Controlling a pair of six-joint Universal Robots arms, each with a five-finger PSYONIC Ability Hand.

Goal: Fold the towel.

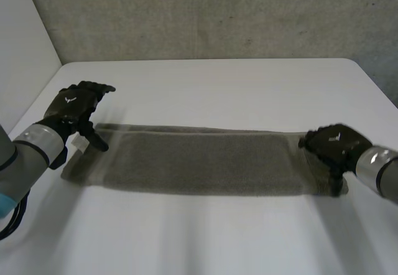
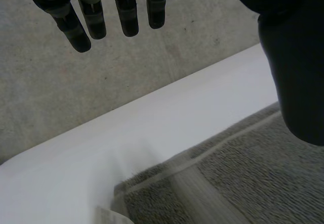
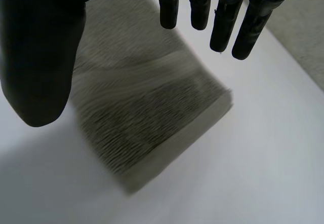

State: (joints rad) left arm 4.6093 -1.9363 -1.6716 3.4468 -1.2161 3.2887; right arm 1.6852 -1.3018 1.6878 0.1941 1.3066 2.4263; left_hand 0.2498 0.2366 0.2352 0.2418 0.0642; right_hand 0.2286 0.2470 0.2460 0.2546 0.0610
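We see the towel (image 1: 199,160) lying as a long strip from nine to three o'clock on the white table (image 1: 217,88). It seems folded lengthwise, with the crosswise folds not yet done. Our left hand (image 1: 74,110) at nine and right hand (image 1: 333,144) at three hover spread wide, holding nothing. A grey wall (image 1: 217,13) stands at twelve.

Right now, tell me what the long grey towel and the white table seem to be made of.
Long grey towel: likely cotton terry, matte; nubby pile and a flat woven border band show. White table: smooth, satin, perhaps laminate; even surface, no grain.
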